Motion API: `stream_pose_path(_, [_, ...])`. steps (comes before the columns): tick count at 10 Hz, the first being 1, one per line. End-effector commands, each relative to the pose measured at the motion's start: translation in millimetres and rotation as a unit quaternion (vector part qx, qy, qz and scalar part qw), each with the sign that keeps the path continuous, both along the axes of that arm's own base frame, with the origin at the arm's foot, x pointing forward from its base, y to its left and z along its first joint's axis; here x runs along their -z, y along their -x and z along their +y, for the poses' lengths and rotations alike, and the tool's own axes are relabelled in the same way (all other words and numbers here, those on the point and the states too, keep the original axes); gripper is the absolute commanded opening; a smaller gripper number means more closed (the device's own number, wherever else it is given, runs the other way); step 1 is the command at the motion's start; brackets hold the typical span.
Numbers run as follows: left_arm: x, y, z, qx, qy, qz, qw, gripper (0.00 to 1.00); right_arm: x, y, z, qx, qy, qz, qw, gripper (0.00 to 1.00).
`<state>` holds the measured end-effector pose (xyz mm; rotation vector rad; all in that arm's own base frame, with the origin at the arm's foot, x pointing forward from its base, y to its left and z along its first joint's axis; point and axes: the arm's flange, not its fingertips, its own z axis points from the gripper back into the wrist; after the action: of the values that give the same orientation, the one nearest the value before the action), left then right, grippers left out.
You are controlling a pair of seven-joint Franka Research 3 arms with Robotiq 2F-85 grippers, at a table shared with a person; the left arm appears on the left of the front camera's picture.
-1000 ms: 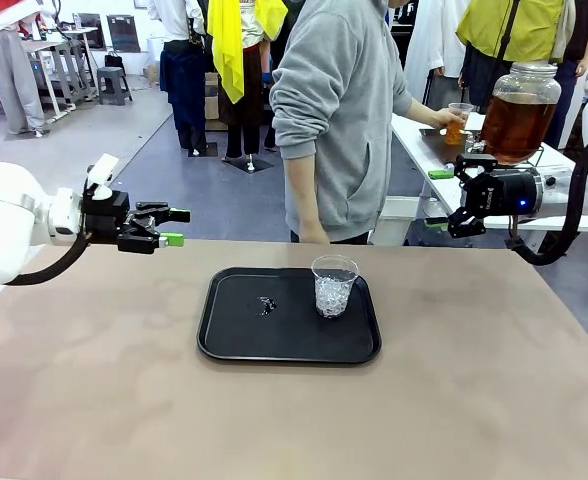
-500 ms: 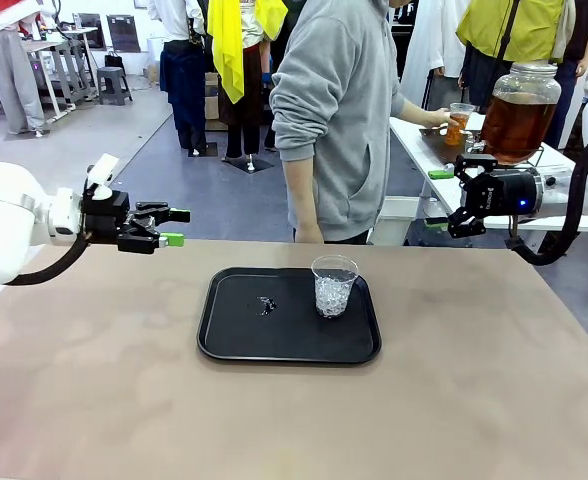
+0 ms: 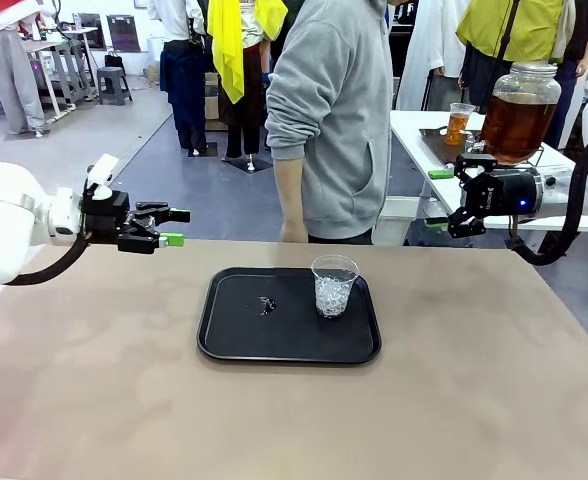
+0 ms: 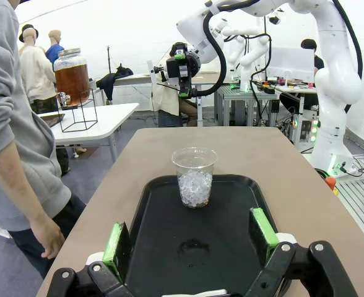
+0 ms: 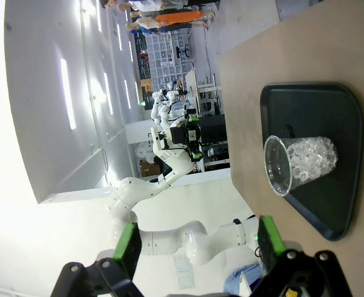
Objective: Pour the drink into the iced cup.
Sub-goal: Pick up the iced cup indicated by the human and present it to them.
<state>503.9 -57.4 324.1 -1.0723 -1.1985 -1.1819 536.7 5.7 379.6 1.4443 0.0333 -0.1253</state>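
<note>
The iced cup [image 3: 333,285], clear plastic with white ice, stands on the right part of a black tray [image 3: 234,340]; the wrist views show the cup [image 4: 194,176] [image 5: 299,162] too. The amber drink fills a big glass dispenser jar [image 3: 516,112] [image 4: 72,77] on a white side table at the back right. Beside it stands a small cup of amber liquid [image 3: 459,122]. My left gripper [image 3: 177,227] [image 4: 190,238] hovers open, left of the tray. My right gripper [image 3: 438,198] [image 5: 197,244] hangs open at the table's far right, well off the cup.
A person in a grey hoodie [image 3: 334,120] stands at the table's far edge, one hand [image 3: 294,232] hanging just behind the tray. The white side table [image 3: 414,130] lies behind my right arm. Bare brown tabletop [image 3: 124,400] surrounds the tray.
The person's hand has let go of the small amber cup on the side table, and the person has turned toward my table, arm lowered. Both arms are still.
</note>
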Motion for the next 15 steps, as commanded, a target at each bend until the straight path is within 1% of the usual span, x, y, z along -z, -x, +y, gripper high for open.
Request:
stream_pose_path(1, [-3.9,-0.4,-1.5,-0.002,-0.004,0.004,1.0,1.0,-1.5,-0.4,-0.1,0.0,0.0,-0.002,1.0,1.0])
stream_pose_path(15, [-3.9,-0.4,-1.5,-0.002,-0.004,0.004,1.0,1.0,-1.5,-0.4,-0.1,0.0,0.0,-0.002,1.0,1.0])
